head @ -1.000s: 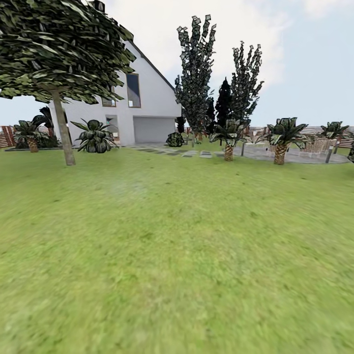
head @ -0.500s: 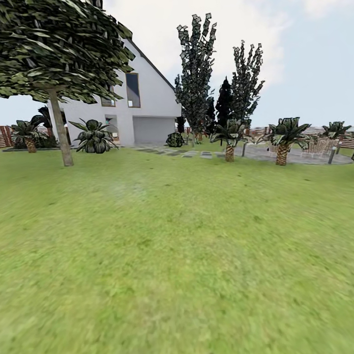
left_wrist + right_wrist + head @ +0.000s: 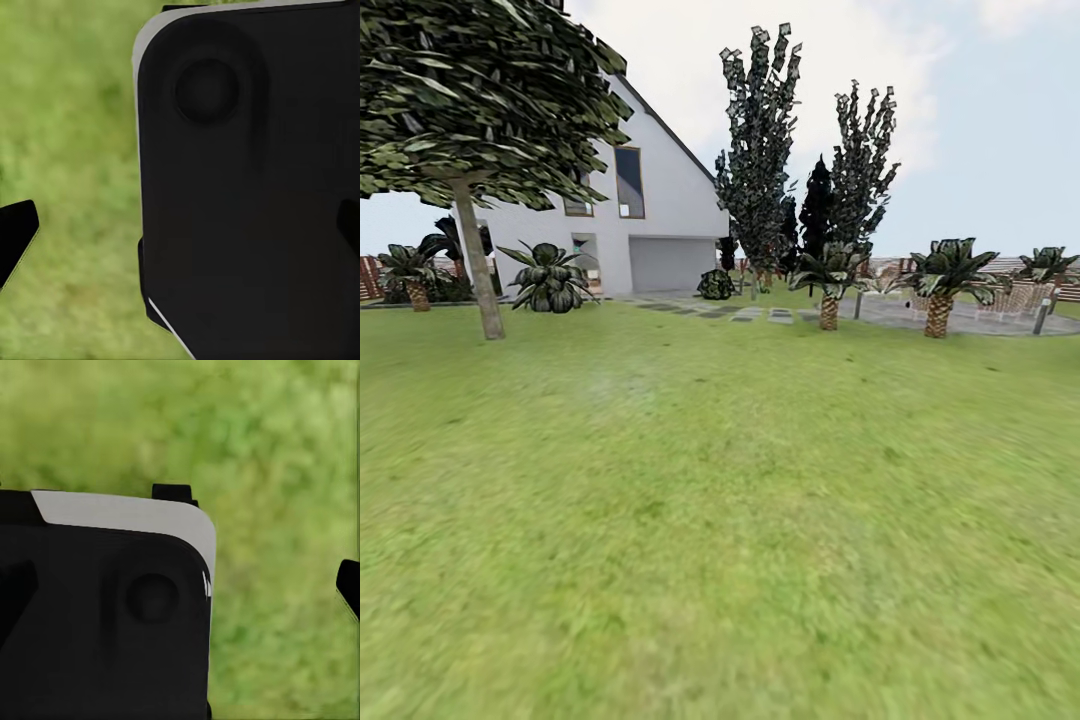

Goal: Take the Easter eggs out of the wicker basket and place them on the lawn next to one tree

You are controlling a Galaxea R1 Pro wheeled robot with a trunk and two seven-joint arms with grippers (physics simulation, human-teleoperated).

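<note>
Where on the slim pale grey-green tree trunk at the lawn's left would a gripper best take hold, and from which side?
Probably the bare lower stretch of the slim pale grey-green tree trunk, below the dark leafy crown, coming from the open lawn side that faces the camera. The trunk is narrow, straight, slightly tilted and branchless there. It stands far off now.

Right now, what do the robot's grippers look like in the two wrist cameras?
The left gripper has plain black fingertips that narrow to a point, one with a thin pale edge. The right gripper has the same black fingertips. Near each is a black panel of the robot, with rounded corners, a light grey rim and a round dimple.
</note>
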